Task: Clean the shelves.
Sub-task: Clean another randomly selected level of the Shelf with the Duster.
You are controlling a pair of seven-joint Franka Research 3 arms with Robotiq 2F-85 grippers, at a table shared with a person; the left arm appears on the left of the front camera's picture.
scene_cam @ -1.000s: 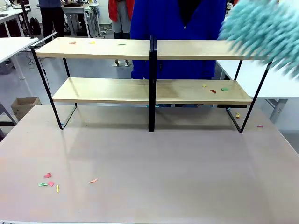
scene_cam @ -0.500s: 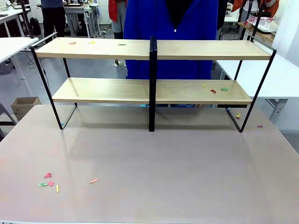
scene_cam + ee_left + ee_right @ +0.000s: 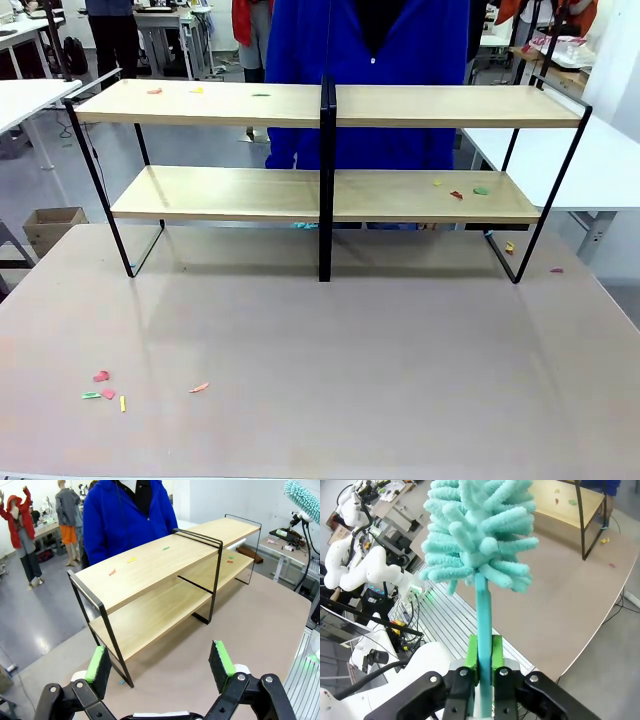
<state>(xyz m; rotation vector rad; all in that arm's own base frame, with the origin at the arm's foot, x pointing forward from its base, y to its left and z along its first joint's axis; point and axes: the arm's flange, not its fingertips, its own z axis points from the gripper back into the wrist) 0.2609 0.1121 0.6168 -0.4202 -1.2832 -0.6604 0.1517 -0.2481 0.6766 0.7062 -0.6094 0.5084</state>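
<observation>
Standing on the far half of a big beige table (image 3: 380, 360), the shelves (image 3: 325, 170) have two long boards of light wood in a thin black frame, with a black post in the middle. A person (image 3: 370, 60) in a blue jacket stands just behind them. Small coloured paper scraps (image 3: 155, 91) lie on the top board near its left end, and a few more lie on the lower board near its right end. Other scraps (image 3: 102, 377) are on the table at the front left, well apart from the shelves, and two lie beside the right foot of the frame. The left gripper (image 3: 159, 656) hangs above the table with its green pads (image 3: 96, 662) spread wide and nothing between them; the shelves stand in front of it, at an angle. The right gripper (image 3: 485, 652) has its pads pressed together on the thin handle (image 3: 483, 610) of a teal duster (image 3: 480, 535), whose fluffy head points up; the table's corner and the right end of the shelves lie beyond it.
</observation>
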